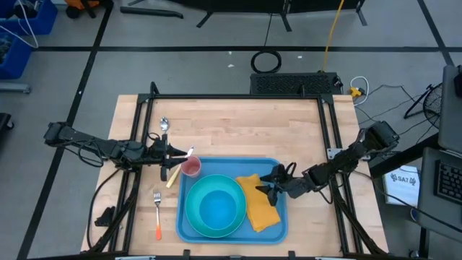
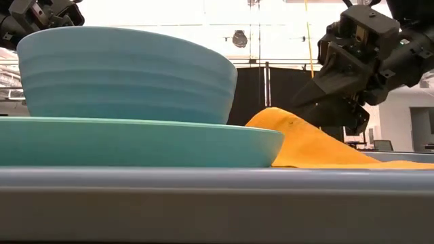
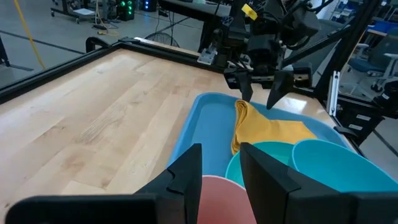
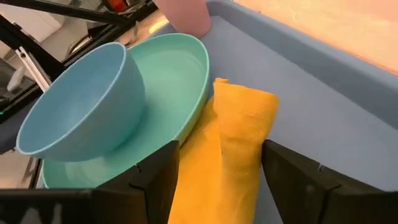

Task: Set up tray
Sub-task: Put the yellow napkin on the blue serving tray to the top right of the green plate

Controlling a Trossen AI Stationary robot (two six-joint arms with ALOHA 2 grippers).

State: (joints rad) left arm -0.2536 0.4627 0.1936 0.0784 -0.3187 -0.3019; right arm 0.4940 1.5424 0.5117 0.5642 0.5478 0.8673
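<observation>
The tray (image 1: 232, 166) sits near the front of the surface. Left gripper (image 1: 180, 160) has its fingers partly open near the pink cup (image 1: 191, 167) at the tray's corner. Right gripper (image 1: 272, 182) hangs fingers apart over the napkin (image 1: 260, 202).

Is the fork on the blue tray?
No, the fork with the orange handle lies on the wooden table, just beside the blue tray and outside its rim.
</observation>
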